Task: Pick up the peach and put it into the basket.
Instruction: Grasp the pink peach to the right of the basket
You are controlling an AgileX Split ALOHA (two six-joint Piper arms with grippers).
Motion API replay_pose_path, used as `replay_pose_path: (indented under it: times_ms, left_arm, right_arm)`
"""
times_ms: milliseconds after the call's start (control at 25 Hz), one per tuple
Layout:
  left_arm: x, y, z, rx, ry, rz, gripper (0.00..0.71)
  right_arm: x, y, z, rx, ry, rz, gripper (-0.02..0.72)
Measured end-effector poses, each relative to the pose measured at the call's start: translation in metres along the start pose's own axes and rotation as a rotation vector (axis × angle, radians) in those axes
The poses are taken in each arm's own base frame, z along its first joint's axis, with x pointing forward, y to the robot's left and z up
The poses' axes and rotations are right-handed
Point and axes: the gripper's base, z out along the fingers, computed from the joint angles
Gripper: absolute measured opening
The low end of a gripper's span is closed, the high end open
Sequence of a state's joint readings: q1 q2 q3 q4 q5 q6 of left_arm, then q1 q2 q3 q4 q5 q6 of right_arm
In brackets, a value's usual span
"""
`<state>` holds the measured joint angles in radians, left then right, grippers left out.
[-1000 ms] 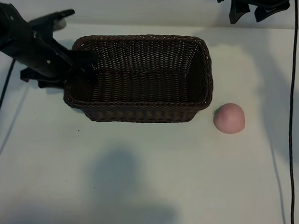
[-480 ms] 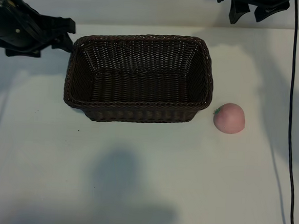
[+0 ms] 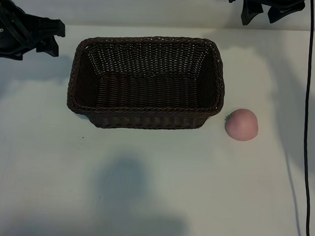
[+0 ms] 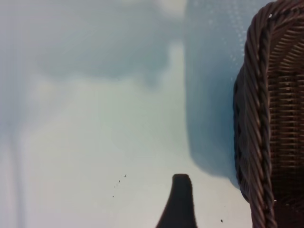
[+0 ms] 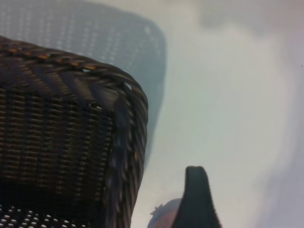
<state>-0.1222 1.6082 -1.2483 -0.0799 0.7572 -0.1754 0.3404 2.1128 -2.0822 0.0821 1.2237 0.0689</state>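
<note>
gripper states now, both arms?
Left gripper: open, empty, beside the basket.
Right gripper: open, empty, parked at the far edge.

Both arms matte black, blocky angular housings. Left gripper [image 3: 47, 37] black throughout. Thin black cable [image 3: 306, 134] runs alongside right arm.

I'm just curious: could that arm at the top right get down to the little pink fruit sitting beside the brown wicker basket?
Probably yes. The small pink peach lies on bare table, apart from the basket, with nothing over it, and the right claw hangs nearby.
</note>
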Motion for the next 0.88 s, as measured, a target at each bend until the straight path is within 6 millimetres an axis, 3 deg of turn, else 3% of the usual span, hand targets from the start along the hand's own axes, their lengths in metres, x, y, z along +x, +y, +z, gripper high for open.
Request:
replay_pose_path:
  times_ms: [240,560,880]
  left_arm:
    - [0.000,0.000,0.000,-0.003,0.002,-0.002,0.598]
    - [-0.017,-0.004,-0.017,0.004,-0.048,0.001,0.599]
    - [-0.021,-0.005,-0.023,-0.002,-0.066,0.010,0.597]
  right_arm:
    - [0.000,0.000,-0.002,-0.001,-0.003,0.001,0.518]
    - [0.000,0.002,-0.030,-0.007,-0.058,0.001,0.518]
    - [0.002,0.005,-0.035,-0.034,-0.063,0.023,0.518]
